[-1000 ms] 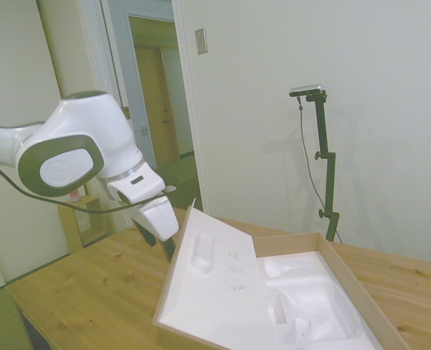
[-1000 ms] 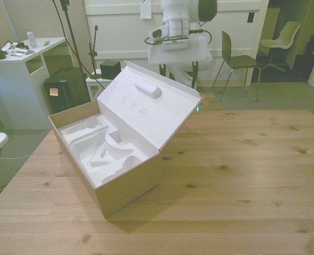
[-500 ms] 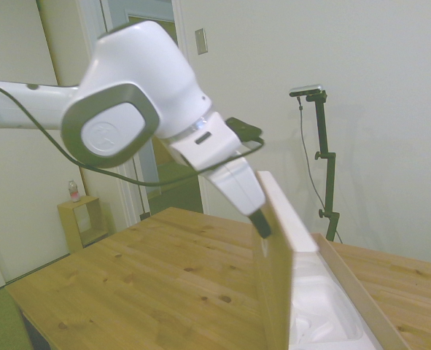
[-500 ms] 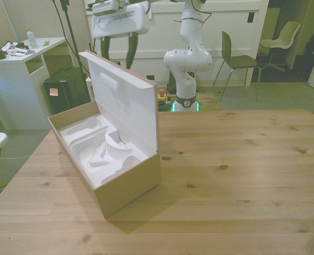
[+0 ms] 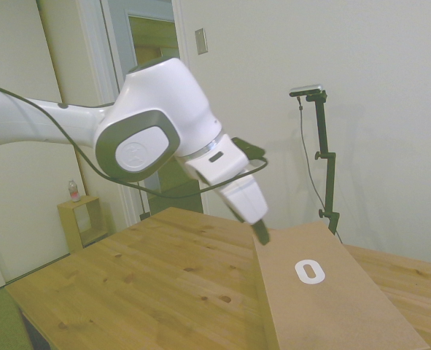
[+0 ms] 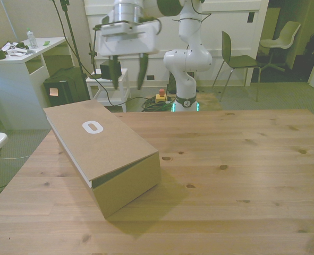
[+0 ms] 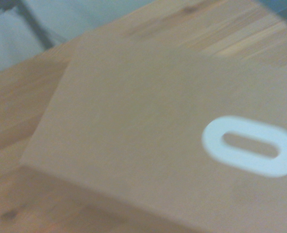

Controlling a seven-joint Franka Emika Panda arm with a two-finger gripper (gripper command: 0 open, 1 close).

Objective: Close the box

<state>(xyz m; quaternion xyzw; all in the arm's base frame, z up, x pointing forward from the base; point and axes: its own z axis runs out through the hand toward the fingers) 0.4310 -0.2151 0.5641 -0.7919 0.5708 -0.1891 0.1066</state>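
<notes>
You are looking at a robotics lab set up in an office-like room. A white arm (image 6: 191, 53) stands on a floor pedestal behind a wooden bench (image 6: 236, 170), cables trailing around its base. A white desk (image 6: 16, 66) holds small clutter, office chairs (image 6: 236, 58) stand by the wall, and a doorway (image 5: 153, 109) opens onto a corridor.

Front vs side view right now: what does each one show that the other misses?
Front only: both fingers of the open tool hanging apart above the table's far edge, the box whole, with its front wall, and a thin gap under the lid at the near corner. Side only: the tool tip just off the lid's edge. Both: lid down, white oval mark facing up, nothing held.
</notes>
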